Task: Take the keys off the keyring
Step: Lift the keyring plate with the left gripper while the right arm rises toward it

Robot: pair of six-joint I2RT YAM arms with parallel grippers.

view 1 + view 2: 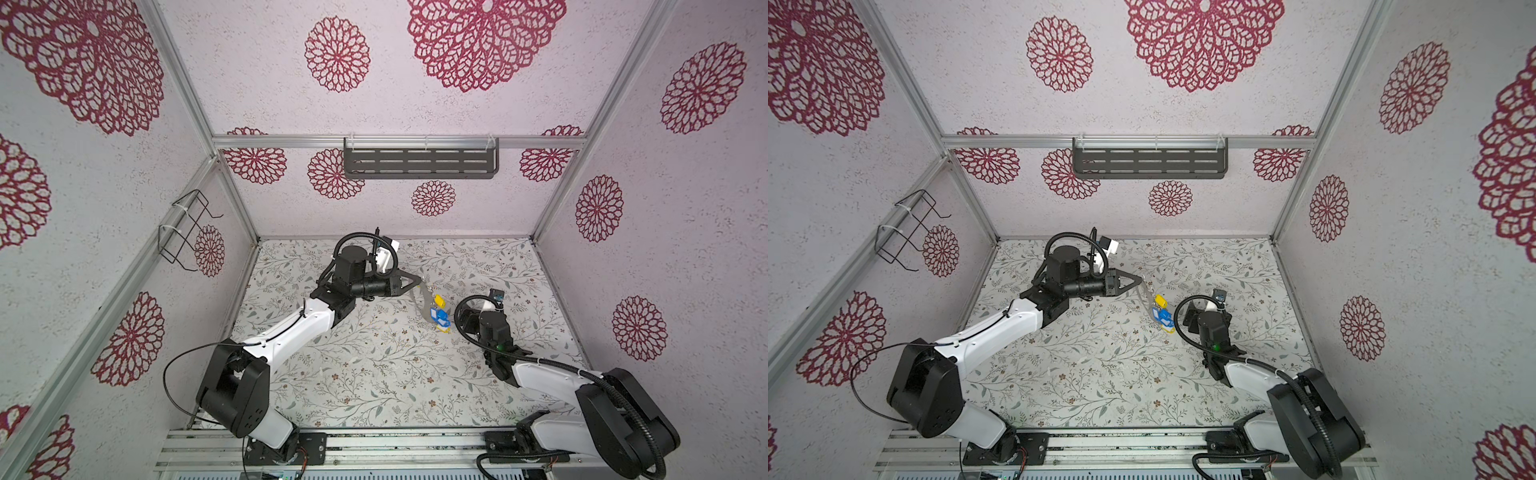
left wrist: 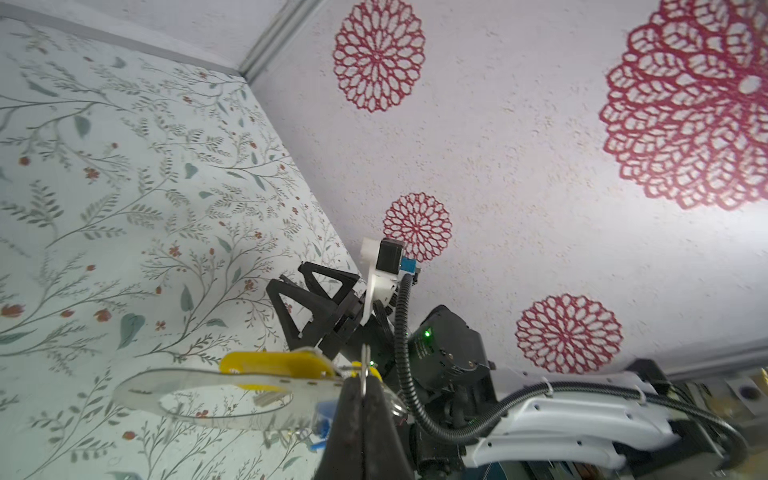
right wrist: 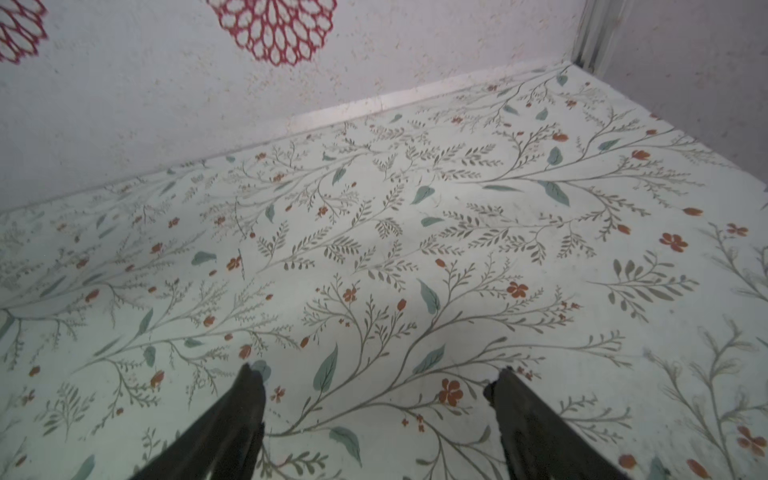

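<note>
Dangling from the stiff-looking keyring (image 2: 137, 392) your left jaws clamp, the keys (image 1: 441, 319) look light; pinch one's body with your open right jaws.

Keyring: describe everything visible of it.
The keyring is a large flat ring, pale grey and see-through looking, with a wide band, a big round hole and small dots along the band. The shut left claw pinches its edge and holds it tilted over the floral table. Yellow and blue keys cluster on it beside the claw.
</note>
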